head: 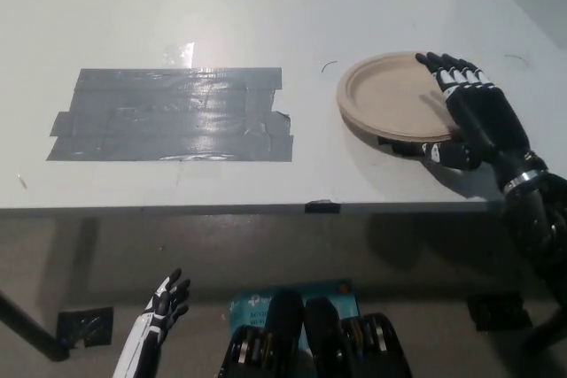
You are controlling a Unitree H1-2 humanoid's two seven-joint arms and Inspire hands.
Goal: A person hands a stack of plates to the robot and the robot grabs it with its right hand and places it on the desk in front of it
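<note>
1 stack of plates [390, 95] sits right of the gray tape patch [173, 117] on the counter [266, 6], well apart from it. You see the right hand [474, 117] clasping the rim farthest from the tape, its fingers [452, 73] laid over the top and the thumb at the near edge. You can see that the stack does not rest fully on the counter. Below the tape patch, past the counter's near edge, the left hand [166, 300] rests with fingers slightly spread, holding nothing.

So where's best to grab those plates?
Probably the right rim of the plate stack, from the right: it is tilted up off the table there, so only the raised edge offers a hold. The right hand clasps it there; the left hand rests low.
</note>
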